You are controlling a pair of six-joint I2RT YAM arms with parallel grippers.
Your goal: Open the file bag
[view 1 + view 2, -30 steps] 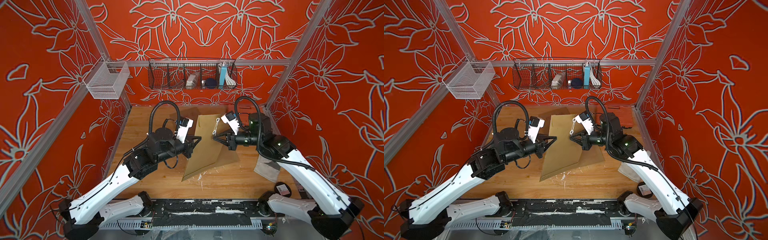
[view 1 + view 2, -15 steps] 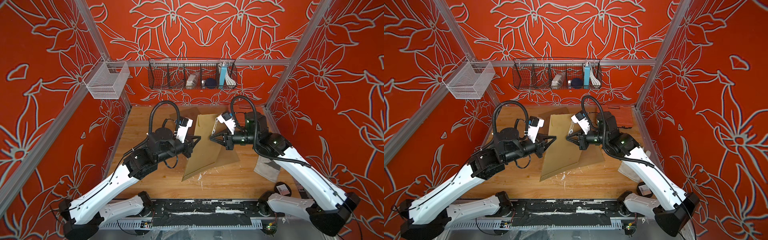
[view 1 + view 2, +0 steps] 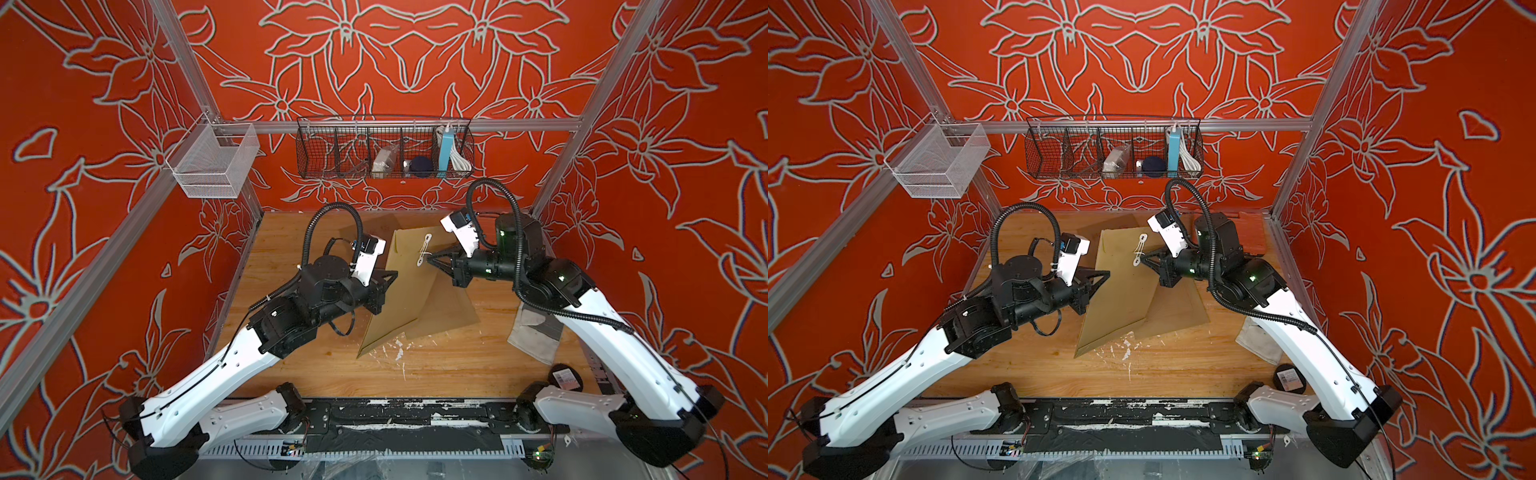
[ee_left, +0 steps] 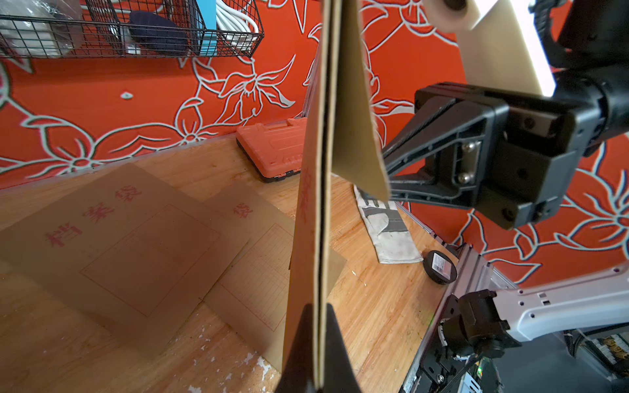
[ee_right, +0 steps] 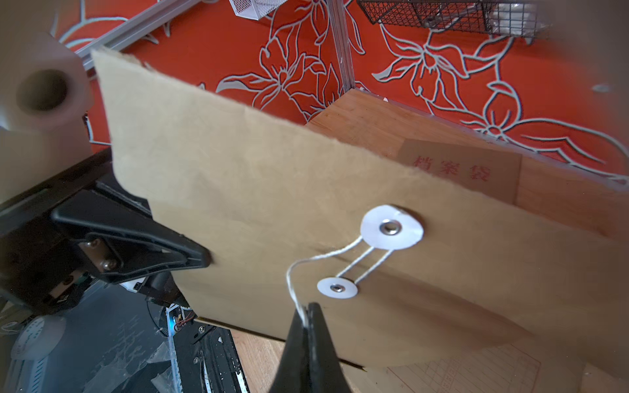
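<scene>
With my left gripper (image 3: 392, 275) clamping the nine-o'clock edge of the file bag (image 3: 403, 299), my right gripper (image 3: 428, 260), pinching the string (image 5: 292, 282) at three o'clock of the lower disc (image 5: 337, 288), should unwind it tautly.

Both top views hang high over the front of the cell, looking down and towards the back wall. They are far enough back to take in the whole wooden tabletop (image 3: 436, 374), both arms and the black wire basket (image 3: 1059, 153). The left wrist camera sits just behind the left gripper (image 4: 318, 311), sighting edge-on along the brown paper file bag (image 4: 308, 238) towards the other arm. The right wrist camera, just behind the right gripper (image 5: 308, 314), faces the bag's flat side and white closure string (image 5: 289, 279) at close range. All four views share the bag and the basket.
</scene>
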